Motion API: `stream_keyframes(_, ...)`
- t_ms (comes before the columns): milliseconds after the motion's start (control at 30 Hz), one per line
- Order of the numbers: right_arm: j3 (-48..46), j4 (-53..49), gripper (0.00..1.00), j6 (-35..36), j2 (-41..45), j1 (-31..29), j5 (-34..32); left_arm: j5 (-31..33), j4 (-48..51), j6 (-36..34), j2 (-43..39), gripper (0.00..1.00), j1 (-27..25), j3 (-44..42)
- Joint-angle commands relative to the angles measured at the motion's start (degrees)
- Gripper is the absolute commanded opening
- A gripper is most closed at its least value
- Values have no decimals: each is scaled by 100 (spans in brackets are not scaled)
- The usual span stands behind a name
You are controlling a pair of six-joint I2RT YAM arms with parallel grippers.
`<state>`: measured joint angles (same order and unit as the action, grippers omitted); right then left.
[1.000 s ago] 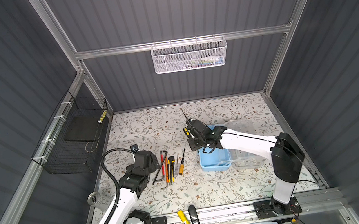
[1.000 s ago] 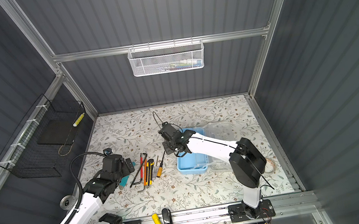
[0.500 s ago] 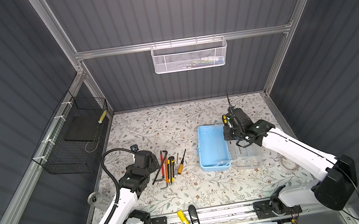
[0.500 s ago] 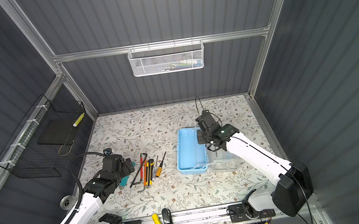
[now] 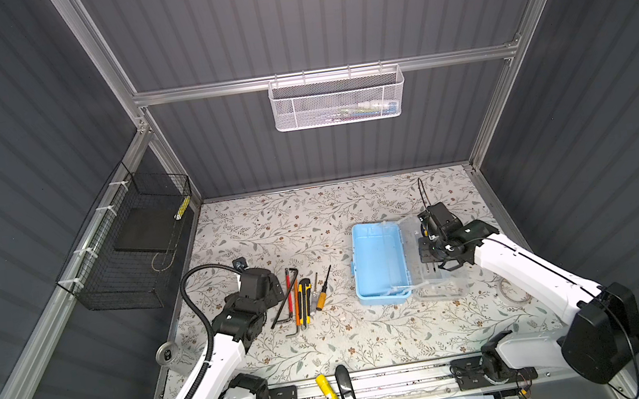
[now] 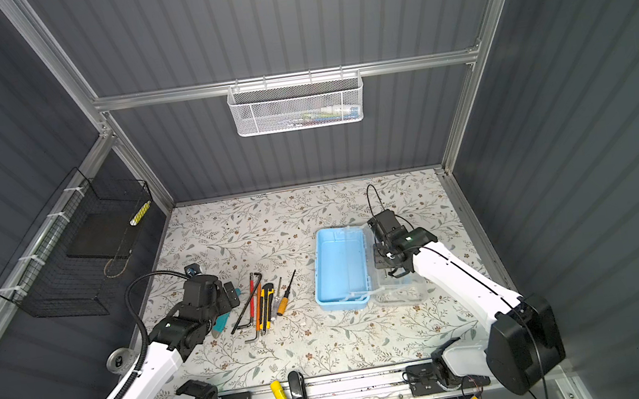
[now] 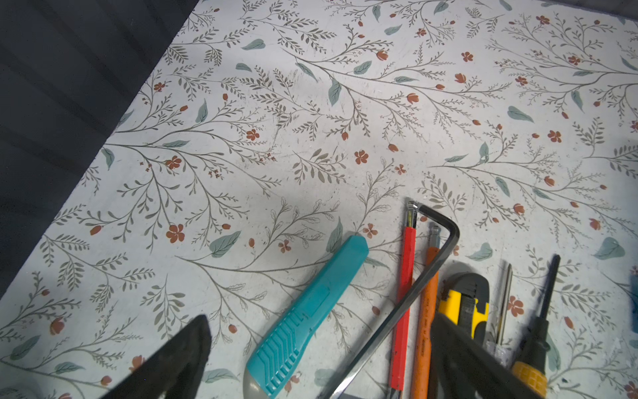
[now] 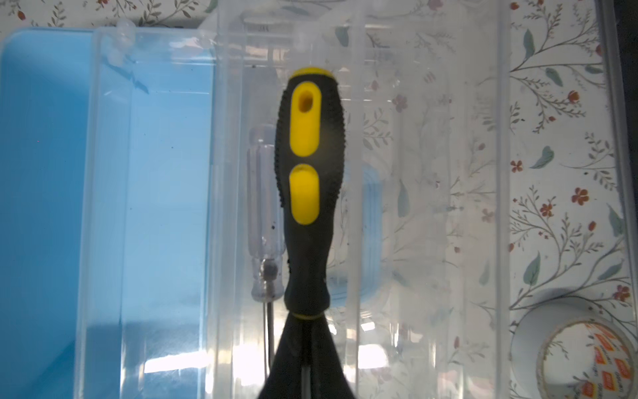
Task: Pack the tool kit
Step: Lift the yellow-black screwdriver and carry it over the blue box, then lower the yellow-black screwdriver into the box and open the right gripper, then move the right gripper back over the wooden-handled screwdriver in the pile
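The tool kit's light-blue case (image 5: 378, 264) lies open on the floral table, its clear lid (image 5: 439, 281) folded out to the right. My right gripper (image 5: 429, 245) hangs over the lid, shut on the shaft of a black-and-yellow screwdriver (image 8: 310, 172). A clear-handled screwdriver (image 8: 265, 214) lies in the lid beneath it. Left of the case lie hex keys (image 5: 289, 296), a yellow-black knife (image 5: 304, 300) and an orange-handled screwdriver (image 5: 322, 297). My left gripper (image 7: 319, 321) stands open well above the teal tool (image 7: 307, 311).
A white mesh basket (image 5: 338, 99) hangs on the back wall and a black wire basket (image 5: 127, 251) on the left wall. A tape roll (image 8: 580, 355) lies right of the lid. A can (image 5: 167, 352) sits at the table's left edge, and a yellow object (image 5: 328, 392) on the front rail.
My right arm has swung rightwards from the case's left side across to the clear lid, carrying the black-and-yellow screwdriver. The left arm has not moved.
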<state>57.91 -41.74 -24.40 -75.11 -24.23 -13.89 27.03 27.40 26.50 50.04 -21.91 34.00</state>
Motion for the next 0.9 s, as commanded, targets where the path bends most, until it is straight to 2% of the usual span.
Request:
stream_keyframes(0,-17,12,0,100,-141,32,-153,31,51,-66,-12,99,38,27)
stream_keyframes(100,59,-57,6,120,-147,33,-236,31,46,-66,-47,99,38,7)
stream_keyframes(233,173,-95,26,142,66,33,-268,31,48,-66,-37,99,38,19)
stream_keyframes(333,356,-221,32,168,176,24,-318,26,45,-65,-39,100,38,19)
stream_keyframes(467,662,-232,33,68,207,-195,-229,22,40,-74,-30,99,39,19)
stream_keyframes(567,760,282,34,-285,81,-645,294,13,44,-74,-17,99,42,28)
stream_keyframes(733,1001,1293,36,-919,-598,-1799,686,43,47,-57,-57,99,40,5)
stream_keyframes(867,1292,1765,36,-1242,-1414,-2314,1212,23,42,-66,-65,99,38,4)
